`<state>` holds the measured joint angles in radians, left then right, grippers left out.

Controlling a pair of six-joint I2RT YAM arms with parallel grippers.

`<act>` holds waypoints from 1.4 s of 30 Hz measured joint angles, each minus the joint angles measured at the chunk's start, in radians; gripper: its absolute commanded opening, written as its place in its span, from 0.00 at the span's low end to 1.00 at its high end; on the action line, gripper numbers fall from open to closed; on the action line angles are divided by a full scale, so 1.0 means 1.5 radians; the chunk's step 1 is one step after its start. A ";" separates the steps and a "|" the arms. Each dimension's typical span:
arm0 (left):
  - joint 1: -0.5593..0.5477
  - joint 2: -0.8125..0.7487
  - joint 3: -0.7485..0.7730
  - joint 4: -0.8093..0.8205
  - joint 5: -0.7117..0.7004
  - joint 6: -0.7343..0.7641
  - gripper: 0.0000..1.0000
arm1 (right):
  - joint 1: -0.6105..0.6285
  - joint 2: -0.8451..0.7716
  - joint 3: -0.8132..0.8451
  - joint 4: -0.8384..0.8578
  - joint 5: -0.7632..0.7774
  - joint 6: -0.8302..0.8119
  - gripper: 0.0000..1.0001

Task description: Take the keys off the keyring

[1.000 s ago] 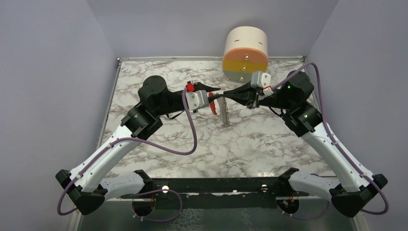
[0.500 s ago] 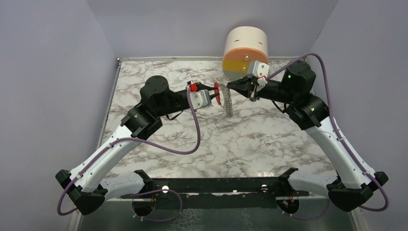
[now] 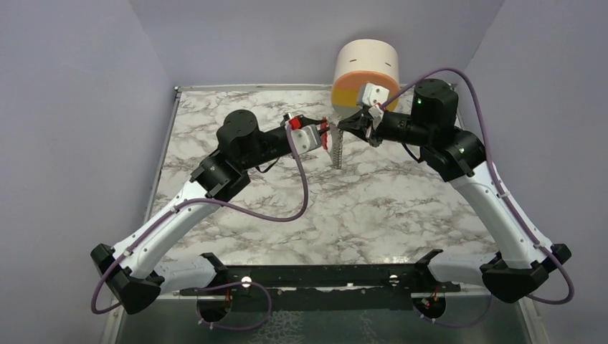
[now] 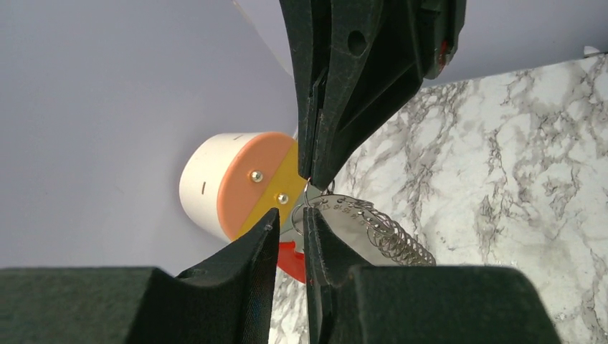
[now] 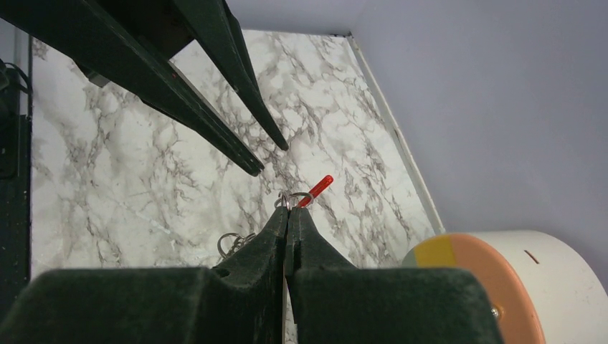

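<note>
My right gripper [image 5: 289, 211] is shut on the keyring [image 5: 292, 196], a thin metal loop pinched at its fingertips. It holds the bunch in the air above the marble table [image 3: 358, 208]. The keys hang from the loop: a red piece [image 3: 324, 134] and a silvery strip [image 3: 337, 153] lined with small wire loops. My left gripper [image 4: 290, 213] faces the right gripper [image 4: 313, 175] tip to tip, just short of the keyring [image 4: 307, 195]. Its jaws stand a narrow gap apart with nothing clamped. The red piece [image 4: 290, 259] shows through that gap, and the silvery strip [image 4: 373, 228] lies just right of it.
A white cylinder [image 3: 366, 72] with an orange and yellow face stands at the back of the table, right behind both grippers. Lilac walls close in the left, right and back sides.
Both grippers have moved back toward the cylinder, carrying the bunch with them. The right gripper has turned. The left jaws have narrowed slightly.
</note>
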<state>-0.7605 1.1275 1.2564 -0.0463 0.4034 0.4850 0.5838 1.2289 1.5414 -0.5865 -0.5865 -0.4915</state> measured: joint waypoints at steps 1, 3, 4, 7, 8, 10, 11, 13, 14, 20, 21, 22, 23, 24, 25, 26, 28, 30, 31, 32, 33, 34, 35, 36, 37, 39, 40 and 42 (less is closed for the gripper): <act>0.000 0.007 0.000 0.003 -0.003 0.001 0.19 | 0.000 0.000 0.000 -0.002 0.002 -0.001 0.01; 0.000 0.021 0.003 0.004 -0.005 0.003 0.18 | 0.001 0.000 0.000 -0.005 0.005 -0.002 0.01; 0.000 0.030 0.007 0.004 -0.005 0.004 0.18 | 0.003 0.000 0.000 -0.006 0.007 -0.002 0.01; 0.000 0.052 0.021 -0.001 -0.005 0.009 0.17 | 0.008 0.001 0.000 -0.013 0.018 -0.003 0.01; 0.001 0.057 0.025 -0.005 -0.005 0.012 0.17 | 0.009 0.002 0.000 -0.014 0.024 -0.005 0.01; 0.001 0.062 0.031 -0.011 -0.005 0.015 0.17 | 0.010 0.002 0.000 -0.015 0.031 -0.007 0.01; 0.001 0.062 0.032 -0.012 -0.005 0.016 0.17 | 0.012 0.002 0.000 -0.015 0.034 -0.007 0.01; 0.001 0.062 0.033 -0.016 -0.005 0.018 0.17 | 0.017 0.002 0.000 -0.017 0.040 -0.008 0.01; 0.001 0.062 0.033 -0.018 -0.005 0.018 0.18 | 0.018 0.002 0.000 -0.017 0.043 -0.008 0.01; 0.001 0.061 0.036 -0.032 -0.003 0.027 0.23 | 0.026 0.002 0.000 -0.018 0.061 -0.008 0.01; 0.001 0.061 0.038 -0.036 -0.002 0.030 0.24 | 0.027 0.002 0.000 -0.018 0.063 -0.007 0.01; 0.001 0.061 0.039 -0.041 -0.002 0.034 0.25 | 0.027 0.002 0.000 -0.018 0.064 -0.007 0.01; 0.001 0.059 0.041 -0.048 0.001 0.040 0.26 | 0.029 0.002 0.000 -0.018 0.064 -0.007 0.01; 0.001 0.057 0.043 -0.055 0.004 0.045 0.27 | 0.030 0.002 0.000 -0.018 0.065 -0.007 0.01; 0.001 0.056 0.045 -0.065 0.008 0.049 0.28 | 0.031 0.002 0.000 -0.018 0.065 -0.007 0.01; 0.001 0.055 0.048 -0.073 0.012 0.054 0.29 | 0.032 0.002 0.000 -0.018 0.065 -0.007 0.01; 0.001 0.053 0.051 -0.084 0.017 0.061 0.31 | 0.034 0.002 0.000 -0.018 0.066 -0.007 0.01; 0.001 0.051 0.051 -0.089 0.022 0.068 0.32 | 0.034 0.002 -0.001 -0.018 0.067 -0.007 0.01; 0.001 0.047 0.051 -0.101 0.023 0.071 0.32 | 0.034 0.002 -0.001 -0.018 0.068 -0.007 0.01; 0.001 0.046 0.051 -0.105 0.024 0.072 0.31 | 0.034 0.002 -0.001 -0.018 0.069 -0.007 0.01; 0.001 0.045 0.052 -0.109 0.025 0.075 0.30 | 0.034 0.002 -0.002 -0.018 0.069 -0.007 0.01; 0.001 0.045 0.052 -0.111 0.025 0.076 0.29 | 0.034 0.002 -0.002 -0.018 0.070 -0.007 0.01; 0.001 0.045 0.052 -0.111 0.026 0.077 0.28 | 0.035 0.002 -0.002 -0.018 0.070 -0.007 0.01; 0.001 0.045 0.052 -0.111 0.027 0.077 0.26 | 0.035 0.002 -0.002 -0.018 0.070 -0.007 0.01; 0.001 0.045 0.052 -0.111 0.028 0.078 0.25 | 0.035 0.002 -0.003 -0.018 0.070 -0.007 0.01; 0.001 0.045 0.052 -0.111 0.031 0.078 0.22 | 0.035 0.002 -0.003 -0.018 0.071 -0.007 0.01; 0.001 0.045 0.052 -0.111 0.033 0.078 0.21 | 0.035 0.002 -0.003 -0.018 0.072 -0.007 0.01; 0.001 0.045 0.052 -0.110 0.037 0.077 0.20 | 0.035 0.002 -0.003 -0.018 0.072 -0.007 0.01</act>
<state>-0.7586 1.1954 1.3338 -0.2119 0.4583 0.6006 0.6365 1.2324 1.5364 -0.6128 -0.4786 -0.5026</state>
